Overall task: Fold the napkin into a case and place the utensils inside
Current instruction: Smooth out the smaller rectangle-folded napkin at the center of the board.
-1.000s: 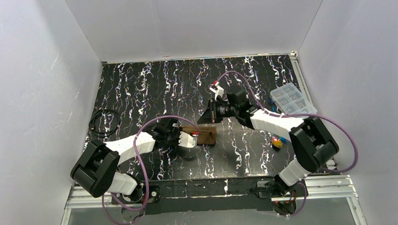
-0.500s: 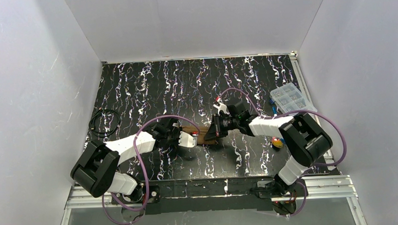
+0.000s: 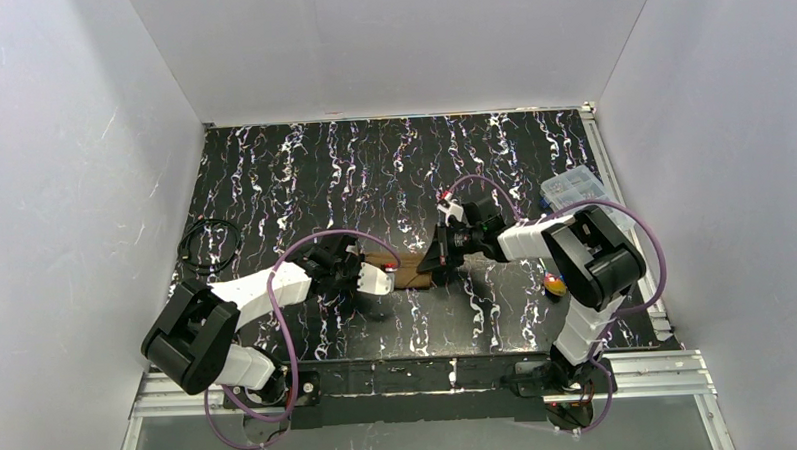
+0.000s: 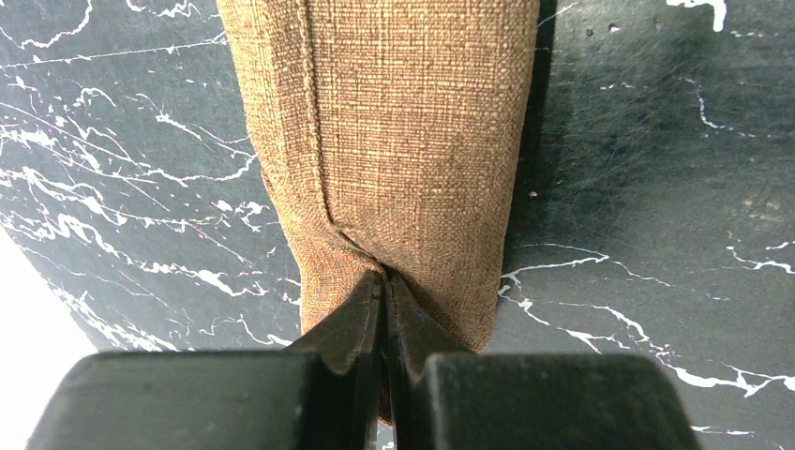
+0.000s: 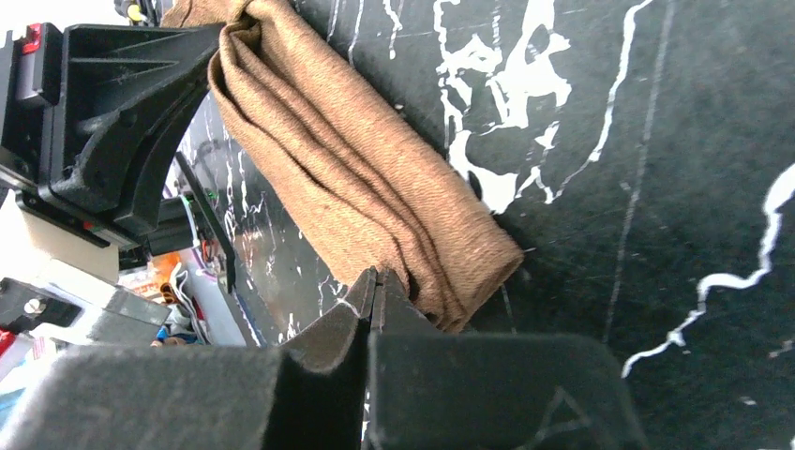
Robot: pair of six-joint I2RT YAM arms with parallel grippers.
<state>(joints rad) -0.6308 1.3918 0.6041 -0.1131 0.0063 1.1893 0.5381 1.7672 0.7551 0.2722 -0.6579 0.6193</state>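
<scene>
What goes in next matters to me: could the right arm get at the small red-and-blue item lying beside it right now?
Probably not yet: the right hand is shut on the brown folded cloth case. The small red-and-blue item itself lies uncovered beside that arm.

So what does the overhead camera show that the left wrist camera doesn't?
Only overhead: the right gripper coming in from the opposite side, a clear compartment box and a coiled black cable. Only the left wrist: the cloth's woven texture and a raised fold line running along it. Both: the brown napkin lying folded on the black marbled table, with the left gripper shut on one end.
</scene>
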